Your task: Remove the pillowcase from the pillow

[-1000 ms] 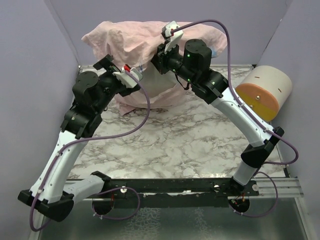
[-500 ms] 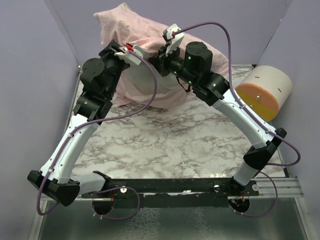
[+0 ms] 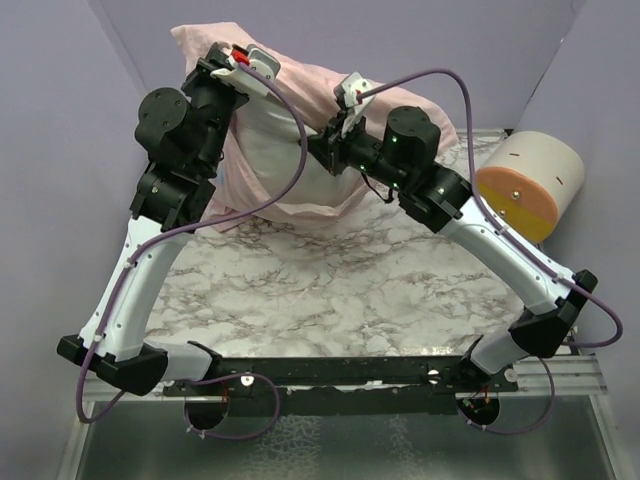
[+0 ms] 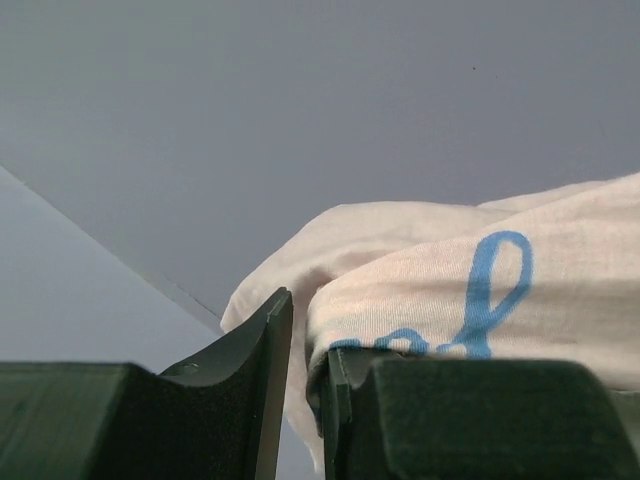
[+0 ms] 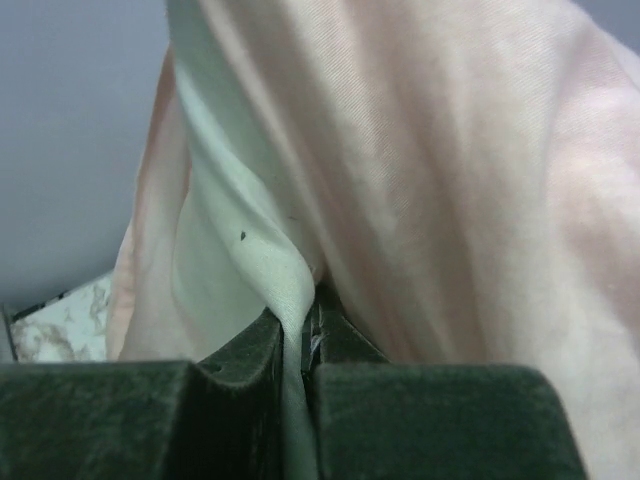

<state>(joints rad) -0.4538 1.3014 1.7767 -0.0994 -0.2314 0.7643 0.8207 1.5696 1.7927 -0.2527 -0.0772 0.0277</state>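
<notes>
- At the back of the counter, the pillowcase hangs inside out and pale pink. Its top corner is held high against the back wall, and its lower edge rests on the marble.
- Through its open side the white pillow shows, standing roughly upright and tilted, with its lower end wrapped in the pink cloth.
- Left jaws: slightly open, nearly closed on the top corner of the pillowcase. In the left wrist view only a thin gap separates them, filled with pale cloth that carries a blue printed stroke.
- Right jaws: clamped almost fully together on a narrow white fold of the pillow, about mid-height on its right side. Pink pillowcase drapes just beside and over that fold, touching the jaws.
- Both arms reach toward the far side, the left one higher than the right.
- A cream-and-orange cylinder lies on its side at the right edge of the counter, well apart from the cloth.
</notes>
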